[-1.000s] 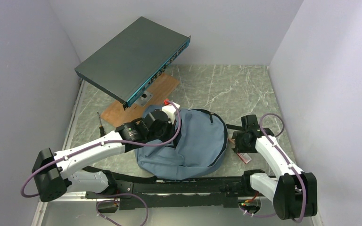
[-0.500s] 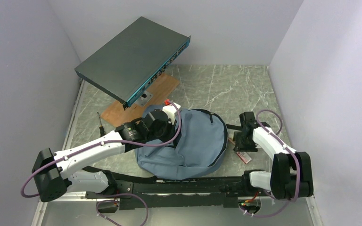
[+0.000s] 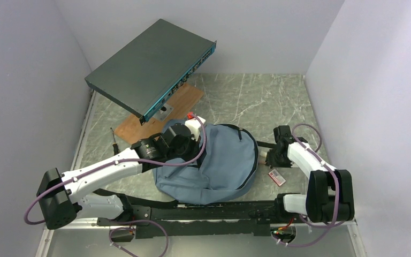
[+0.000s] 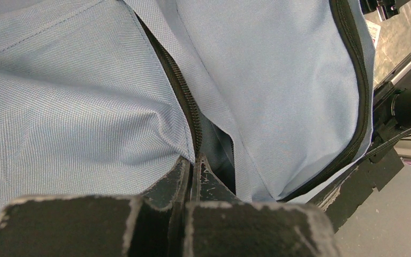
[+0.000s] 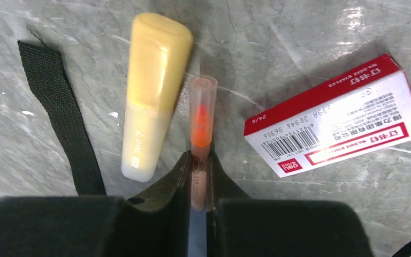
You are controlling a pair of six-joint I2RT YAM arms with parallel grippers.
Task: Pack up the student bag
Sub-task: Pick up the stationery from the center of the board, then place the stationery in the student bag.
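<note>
The student bag (image 3: 219, 160) is a blue-grey backpack lying flat in the middle of the table. My left gripper (image 3: 184, 143) sits near its middle. In the left wrist view this gripper (image 4: 193, 160) is shut on the bag's fabric edge beside the black zipper (image 4: 179, 85), where a narrow gap shows. My right gripper (image 3: 270, 157) is just right of the bag, low over the table. It (image 5: 199, 155) is shut on an orange pen (image 5: 200, 112) with a clear cap.
A pale yellow stick (image 5: 152, 91) lies left of the pen and a red-and-white staples box (image 5: 337, 120) to its right. A black strap (image 5: 61, 118) runs nearby. A dark grey metal box (image 3: 150, 67) leans over a wooden board (image 3: 184, 99) at the back left.
My right gripper has shifted a little toward the bag, away from the staples box, and its jaws have closed on the orange pen. The left arm has not moved.
</note>
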